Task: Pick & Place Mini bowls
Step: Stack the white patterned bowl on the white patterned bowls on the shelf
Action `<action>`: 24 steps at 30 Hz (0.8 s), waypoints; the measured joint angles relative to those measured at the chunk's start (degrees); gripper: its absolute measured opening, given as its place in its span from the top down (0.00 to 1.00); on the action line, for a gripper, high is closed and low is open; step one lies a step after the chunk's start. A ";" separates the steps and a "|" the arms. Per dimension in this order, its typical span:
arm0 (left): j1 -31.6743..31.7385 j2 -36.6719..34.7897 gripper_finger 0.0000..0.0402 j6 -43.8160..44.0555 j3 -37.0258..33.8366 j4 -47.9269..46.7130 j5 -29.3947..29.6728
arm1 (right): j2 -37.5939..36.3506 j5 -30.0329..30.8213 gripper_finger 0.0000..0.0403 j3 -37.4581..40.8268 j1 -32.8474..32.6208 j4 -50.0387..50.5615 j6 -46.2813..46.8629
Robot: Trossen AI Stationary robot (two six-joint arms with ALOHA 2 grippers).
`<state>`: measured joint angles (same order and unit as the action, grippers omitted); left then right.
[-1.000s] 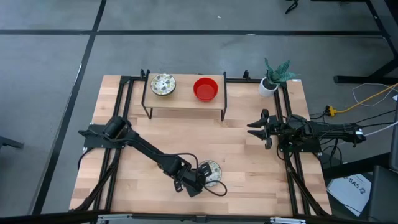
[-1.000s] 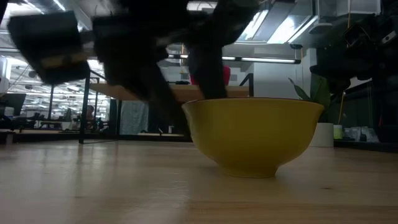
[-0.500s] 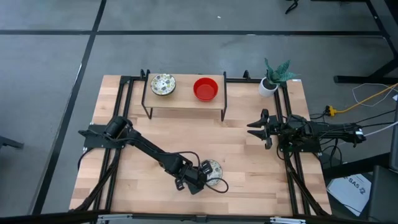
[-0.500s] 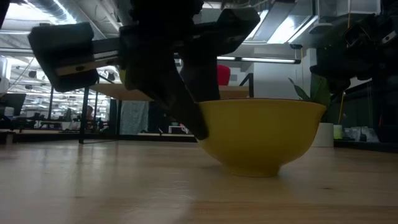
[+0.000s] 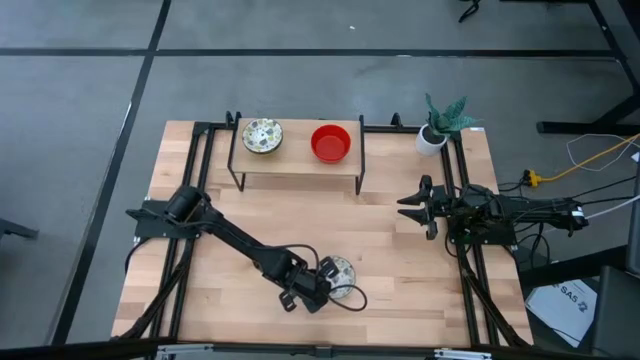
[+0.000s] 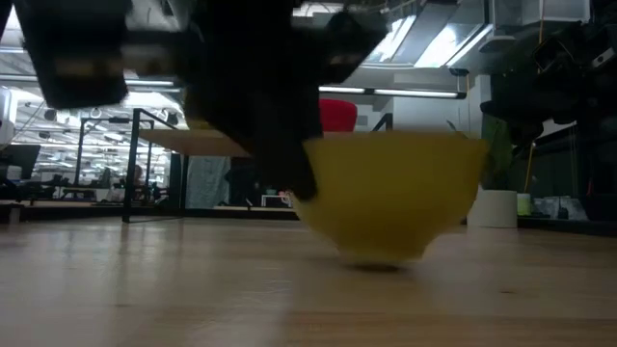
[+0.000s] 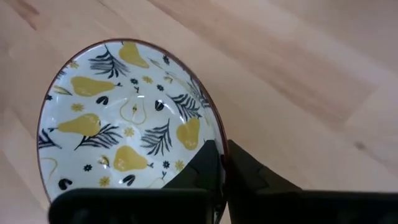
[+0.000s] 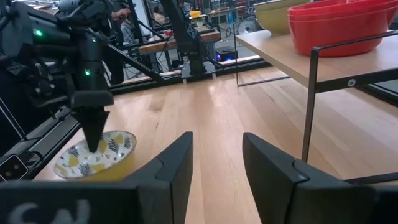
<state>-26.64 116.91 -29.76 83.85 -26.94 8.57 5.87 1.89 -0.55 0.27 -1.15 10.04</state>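
mini bowls sit in two places: a patterned bowl [image 5: 342, 271] low on the front part of the table [image 5: 400, 270], and two stacks on the raised shelf [image 5: 297, 165] at the back, a patterned stack [image 5: 262, 135] beside a red stack [image 5: 331, 143]. the front bowl is white inside with yellow pears and dark leaves [image 7: 124, 124] and yellow outside [image 6: 390, 198]; in the low view it looks blurred and slightly tipped on the wood. the left gripper [image 5: 322, 283] has its fingers pinched narrow on that bowl's rim, one finger [image 7: 208, 163] inside the wall and the other outside, seen clearly in the left wrist view and from afar in the right wrist view [image 8: 93, 127]. the right gripper [image 5: 408, 206] hangs over the right side of the table, well apart from every bowl, its fingers [image 8: 171, 165] partly spread and holding nothing. a small white pot with a green plant [image 5: 437, 128] stands at the table's back right corner, near the shelf's end
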 joint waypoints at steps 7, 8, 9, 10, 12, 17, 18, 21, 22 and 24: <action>-1.50 -3.62 0.98 6.46 0.00 -0.27 0.24 | 0.00 0.00 0.65 0.00 0.01 0.00 -0.01; -1.79 -4.17 0.98 7.04 0.00 -0.20 0.28 | 0.00 0.00 0.65 0.02 0.00 0.00 0.01; -2.20 -4.88 0.98 7.69 0.00 -0.02 0.29 | 0.00 0.00 0.65 0.01 0.01 0.00 0.01; -2.60 -5.63 0.98 8.26 0.00 0.06 0.31 | 0.00 0.00 0.65 0.00 0.00 0.00 0.01; -3.33 -7.37 0.98 9.35 0.00 0.09 0.37 | 0.00 0.00 0.65 0.00 0.00 0.00 0.01; -4.82 -12.11 0.98 11.35 0.00 0.08 1.37 | 0.00 0.01 0.65 0.00 -0.01 0.00 0.00; -5.04 -13.11 0.98 11.69 0.00 0.11 2.01 | 0.00 0.00 0.65 0.02 0.01 0.00 0.01; -5.65 -16.52 0.98 12.75 0.00 -0.03 4.30 | 0.00 0.00 0.65 0.02 0.01 0.00 0.01; -5.74 -17.60 0.98 13.12 0.00 -0.11 4.80 | 0.00 0.00 0.65 0.02 0.01 0.00 -0.01; -5.82 -19.85 0.98 13.80 0.00 -0.10 5.96 | 0.00 0.02 0.65 0.02 -0.02 0.00 0.01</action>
<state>-32.45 97.06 -15.97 83.85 -27.04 14.52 5.87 1.91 -0.54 0.25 -1.15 10.04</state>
